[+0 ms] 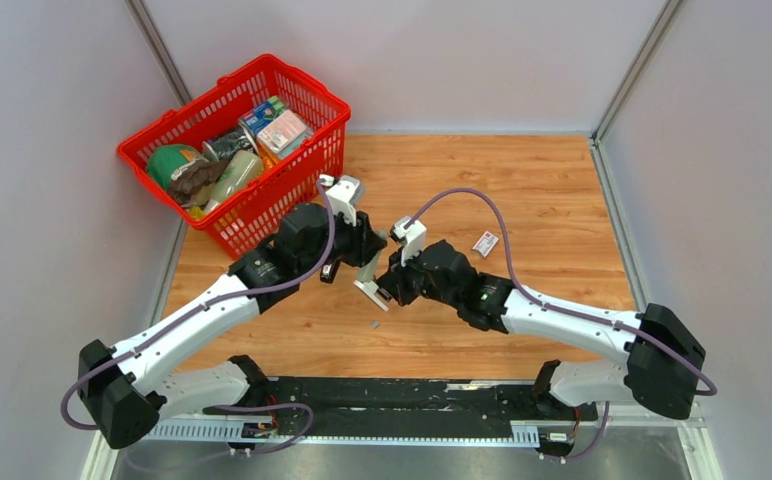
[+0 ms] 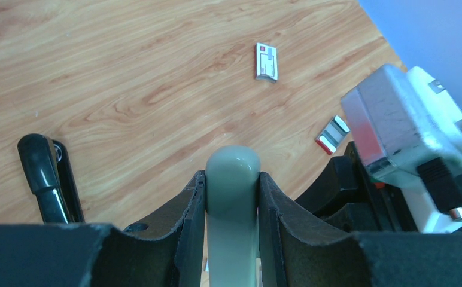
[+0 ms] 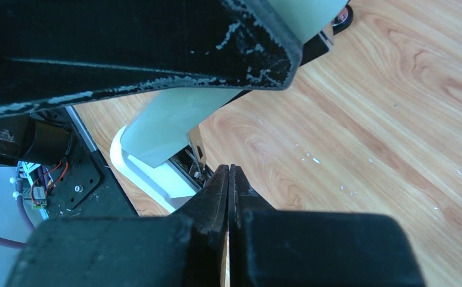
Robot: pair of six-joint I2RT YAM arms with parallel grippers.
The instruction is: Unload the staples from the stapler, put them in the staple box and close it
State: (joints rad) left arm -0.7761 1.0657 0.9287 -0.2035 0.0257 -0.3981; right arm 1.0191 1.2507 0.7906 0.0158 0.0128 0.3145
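Grey-green stapler (image 2: 233,156): it was clamped between the two fingers of my left gripper (image 2: 231,179), and its rounded end stuck out past the tips, above the wooden table (image 2: 127,72).
Left gripper: partly closed, grasping this stapler and nothing else.
Right gripper (image 3: 229,173): pressed fully together, holding nothing. Its tips were just beside the lower end of the stapler, where a white base (image 3: 157,179) with a metal part inside showed.
Black object: it lay on the table just beside my left gripper, and no finger touched it.
Staples: I could not find them with certainty. A tiny grey bit (image 1: 375,324) lay on the table below the two grippers in the top view, and a small silver-and-red piece (image 2: 333,133) lay near the right arm. Whether either one was staples, I cannot tell.
Box (image 2: 266,61): white and red, flat on the table, well apart from both grippers.
Done, as I judged: the stapler was open, but nothing else sure, because no strip was seen in a gripper.
Left, as I judged: to take the staples out, so most of the task.
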